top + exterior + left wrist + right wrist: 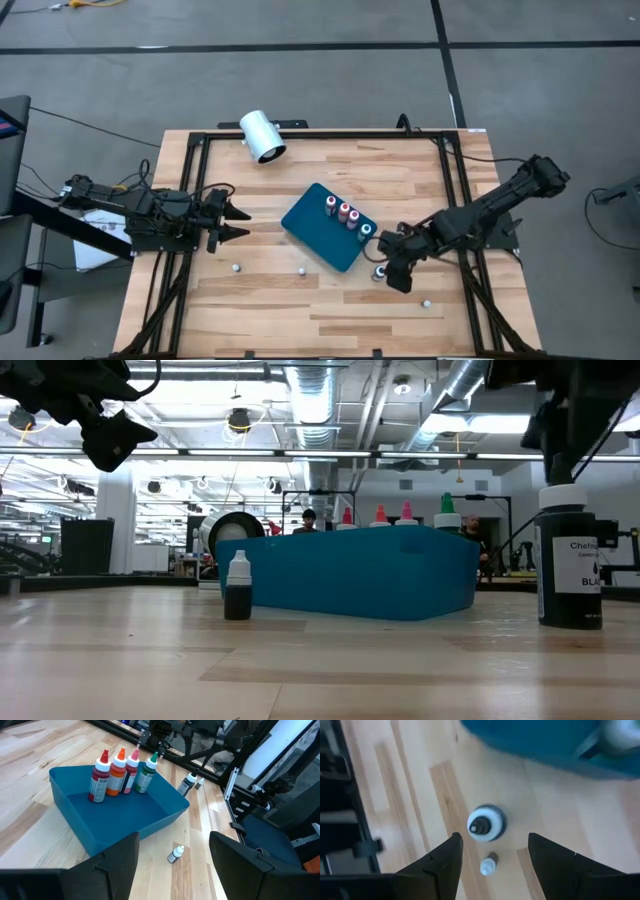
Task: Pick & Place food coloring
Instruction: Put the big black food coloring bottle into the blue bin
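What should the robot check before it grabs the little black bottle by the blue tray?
1. Right gripper jaws open: ok.
2. Right gripper above the black bottle: ok; it sits between the jaws in the right wrist view.
3. Black bottle upright on the table: ok.
4. Room in the blue tray: ok; four bottles stand at one end.
5. Left gripper out of the way: ok; open, on the tray's far side.
6. Tiny bottle beside the black one clear of the jaws: cannot tell.
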`<state>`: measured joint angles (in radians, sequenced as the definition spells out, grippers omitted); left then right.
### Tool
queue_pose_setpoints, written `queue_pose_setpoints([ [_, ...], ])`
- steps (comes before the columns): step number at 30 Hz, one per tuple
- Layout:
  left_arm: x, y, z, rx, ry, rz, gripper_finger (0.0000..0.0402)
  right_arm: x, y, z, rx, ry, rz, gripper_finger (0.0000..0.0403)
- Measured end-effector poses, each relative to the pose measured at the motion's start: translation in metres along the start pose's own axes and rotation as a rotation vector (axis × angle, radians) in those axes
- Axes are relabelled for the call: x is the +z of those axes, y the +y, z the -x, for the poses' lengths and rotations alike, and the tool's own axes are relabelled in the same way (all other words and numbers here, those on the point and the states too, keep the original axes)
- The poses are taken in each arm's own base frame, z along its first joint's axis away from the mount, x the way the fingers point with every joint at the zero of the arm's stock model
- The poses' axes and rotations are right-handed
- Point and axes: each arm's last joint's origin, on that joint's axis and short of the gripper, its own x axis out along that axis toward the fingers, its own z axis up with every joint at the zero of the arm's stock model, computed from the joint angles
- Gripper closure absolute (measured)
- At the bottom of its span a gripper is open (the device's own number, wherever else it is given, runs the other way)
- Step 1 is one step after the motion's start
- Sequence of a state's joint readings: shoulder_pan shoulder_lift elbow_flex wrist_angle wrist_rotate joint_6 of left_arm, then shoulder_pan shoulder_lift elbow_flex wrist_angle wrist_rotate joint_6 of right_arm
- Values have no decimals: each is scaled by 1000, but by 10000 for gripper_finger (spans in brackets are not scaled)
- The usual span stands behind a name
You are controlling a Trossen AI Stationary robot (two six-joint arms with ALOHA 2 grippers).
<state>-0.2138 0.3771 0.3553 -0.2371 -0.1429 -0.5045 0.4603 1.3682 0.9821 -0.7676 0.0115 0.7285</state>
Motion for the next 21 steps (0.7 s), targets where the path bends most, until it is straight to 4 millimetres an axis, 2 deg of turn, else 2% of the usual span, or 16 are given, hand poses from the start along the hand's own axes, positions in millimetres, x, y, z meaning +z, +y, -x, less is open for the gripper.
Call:
queue_pose_setpoints([
  [6,0,0,0,0,0,3,168,2,1,-30,-36,95,22,186],
  [10,0,0,0,0,0,6,168,3,1,-42,-61,125,19,184],
  [21,-1,0,0,1,12,13,168,11,-2,-48,-56,96,15,184],
])
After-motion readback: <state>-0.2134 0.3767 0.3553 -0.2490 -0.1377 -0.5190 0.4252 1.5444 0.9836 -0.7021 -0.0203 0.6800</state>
